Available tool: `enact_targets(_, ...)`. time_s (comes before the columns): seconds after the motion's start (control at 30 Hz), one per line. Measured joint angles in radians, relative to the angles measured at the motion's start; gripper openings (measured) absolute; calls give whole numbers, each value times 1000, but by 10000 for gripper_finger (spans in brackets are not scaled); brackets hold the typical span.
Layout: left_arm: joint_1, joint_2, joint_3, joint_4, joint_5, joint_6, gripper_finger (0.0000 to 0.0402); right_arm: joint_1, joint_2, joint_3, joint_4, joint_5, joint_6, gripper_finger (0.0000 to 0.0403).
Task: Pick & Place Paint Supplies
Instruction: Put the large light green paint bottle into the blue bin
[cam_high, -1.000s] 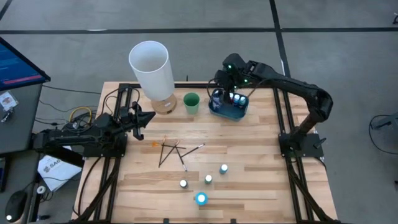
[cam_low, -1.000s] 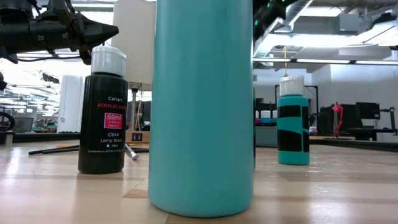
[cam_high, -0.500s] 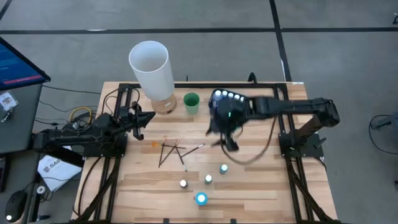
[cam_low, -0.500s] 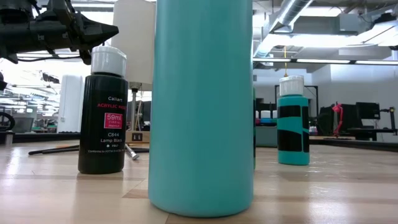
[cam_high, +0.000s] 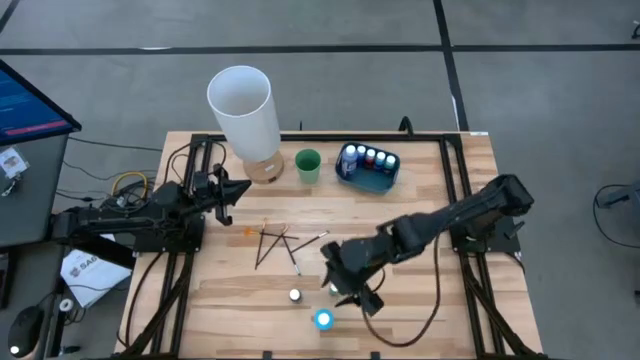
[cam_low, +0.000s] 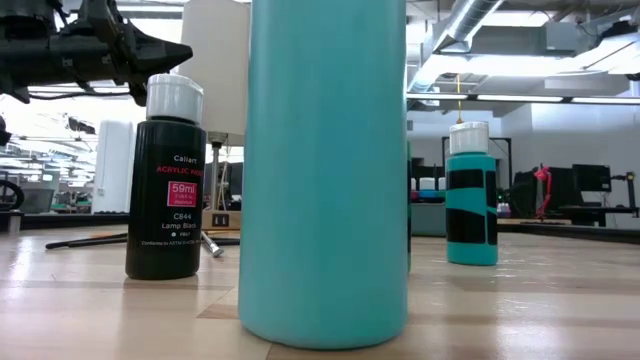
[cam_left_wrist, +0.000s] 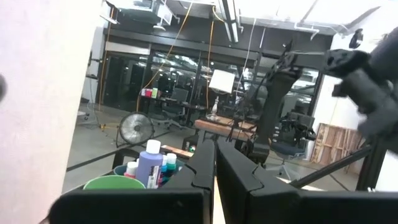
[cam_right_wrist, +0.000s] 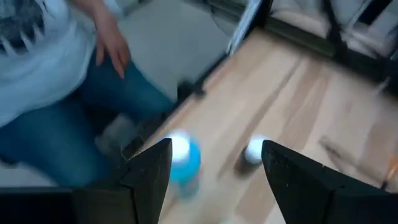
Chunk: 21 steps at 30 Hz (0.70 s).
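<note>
Three white-capped paint bottles show near the table's front edge: a bright blue one (cam_high: 322, 320), a dark one (cam_high: 295, 295) and a striped teal one (cam_low: 470, 195). Thin dark brushes (cam_high: 280, 245) lie crossed at mid-table. Several more bottles stand in the blue tray (cam_high: 368, 168) at the far right. My right gripper (cam_high: 348, 288) hangs open above the loose bottles; its wrist view shows the blue bottle (cam_right_wrist: 183, 158) and the dark bottle (cam_right_wrist: 255, 152) beyond its fingers (cam_right_wrist: 149, 180). My left gripper (cam_high: 228, 190) waits shut at the left.
A tall white cylinder (cam_high: 242, 105) and a small green cup (cam_high: 308, 165) stand at the far side, left of the tray. A person in jeans (cam_right_wrist: 74, 112) sits just beyond the table's near edge. Bare wood lies right of the loose bottles.
My right gripper has swung from above the blue tray at the far right toward the table's near edge, ending over the loose bottles. It has rolled and tipped on the way and stayed open. The bottles and brushes have not moved.
</note>
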Motion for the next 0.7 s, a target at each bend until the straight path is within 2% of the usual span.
enact_targets(0.4, 0, 39, 0, 15, 1, 0, 2, 34, 165, -1, 138, -8, 44, 244)
enact_targets(0.7, 0, 38, 0, 18, 2, 0, 2, 47, 197, -1, 165, -19, 96, 244)
